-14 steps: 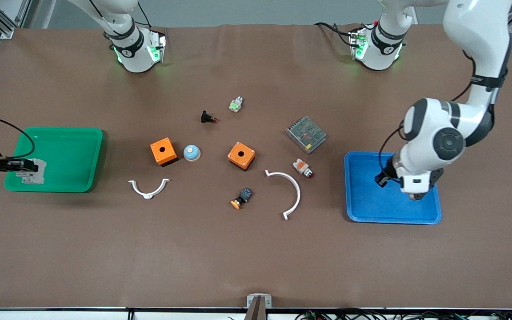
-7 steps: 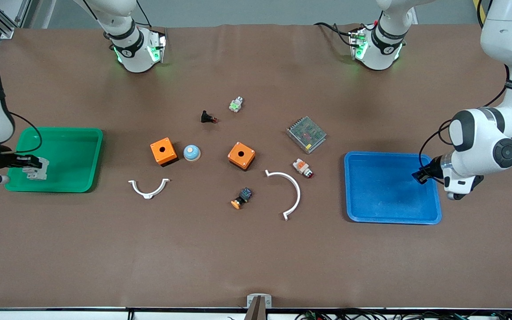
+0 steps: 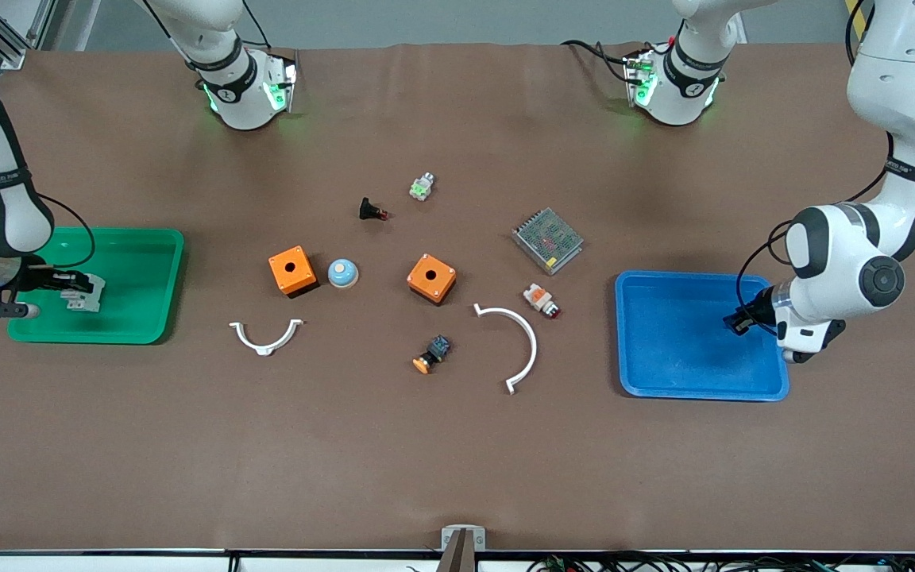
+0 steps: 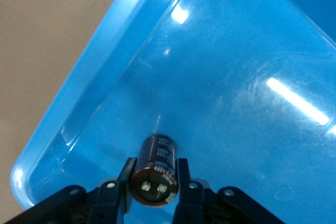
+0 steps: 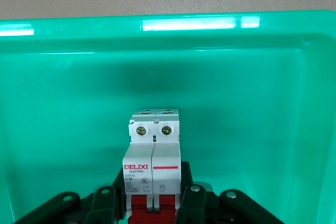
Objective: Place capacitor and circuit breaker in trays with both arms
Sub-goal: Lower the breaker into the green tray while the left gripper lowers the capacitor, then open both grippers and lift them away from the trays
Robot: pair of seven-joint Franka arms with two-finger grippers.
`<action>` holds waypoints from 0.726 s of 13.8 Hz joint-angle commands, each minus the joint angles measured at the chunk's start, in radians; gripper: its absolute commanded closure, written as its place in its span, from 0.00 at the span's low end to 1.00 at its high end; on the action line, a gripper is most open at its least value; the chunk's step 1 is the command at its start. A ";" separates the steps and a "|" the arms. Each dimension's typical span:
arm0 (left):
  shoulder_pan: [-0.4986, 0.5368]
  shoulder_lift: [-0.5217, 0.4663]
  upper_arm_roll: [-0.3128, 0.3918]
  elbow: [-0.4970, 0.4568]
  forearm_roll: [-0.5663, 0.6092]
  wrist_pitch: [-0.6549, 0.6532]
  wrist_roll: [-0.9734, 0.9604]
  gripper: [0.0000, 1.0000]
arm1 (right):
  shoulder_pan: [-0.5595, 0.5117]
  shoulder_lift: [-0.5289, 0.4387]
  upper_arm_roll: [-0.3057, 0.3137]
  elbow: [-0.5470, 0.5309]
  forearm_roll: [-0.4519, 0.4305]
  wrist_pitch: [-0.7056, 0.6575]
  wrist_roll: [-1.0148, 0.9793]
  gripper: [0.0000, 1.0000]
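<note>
Comparing with a second ago: left claw (image 3: 734, 322) moved out over the blue tray (image 3: 668, 381) toward its end nearest the left arm, then drawn back slightly, still over the tray; right claw (image 3: 68, 283) shifted inward from the outer rim of the green tray (image 3: 152, 262) to sit deeper over its floor. Read as final positioning before release: both parts carried over their trays, neither set down yet, so the task looks close to done but not finished

Left claw pinched narrow on the capacitor (image 4: 154, 177), fingers (image 4: 183, 177) pressed against its sides. Capacitor held over a corner region of the blue tray (image 4: 79, 103), long axis running along the fingers and sloping down toward the tray floor, terminal end with its two small pins facing back at the wrist camera, other end pointing into the tray. Whether touching the floor: cannot tell

Right claw closed on the circuit breaker (image 5: 154, 169), fingers (image 5: 191, 198) clamping its lower flanks. Circuit breaker (image 3: 80, 290) over the green tray (image 5: 168, 30), long axis in line with the fingers, screw-terminal end leading toward the tray wall, red toggles at the gripped end near the palm, printed face up toward the wrist camera. Judged low, perhaps resting, though contact not plainly visible

Other parts on the worktop untouched
</note>
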 commanded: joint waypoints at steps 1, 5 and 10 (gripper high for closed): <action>-0.005 0.017 -0.008 0.025 0.015 0.013 -0.007 0.00 | -0.024 -0.023 0.022 -0.036 -0.018 0.006 0.032 0.63; -0.004 -0.116 -0.019 0.028 0.017 -0.020 -0.010 0.00 | -0.022 -0.071 0.023 -0.008 -0.018 -0.048 0.027 0.00; 0.007 -0.285 -0.017 0.211 0.017 -0.291 0.129 0.00 | 0.019 -0.149 0.028 0.272 -0.018 -0.452 0.042 0.00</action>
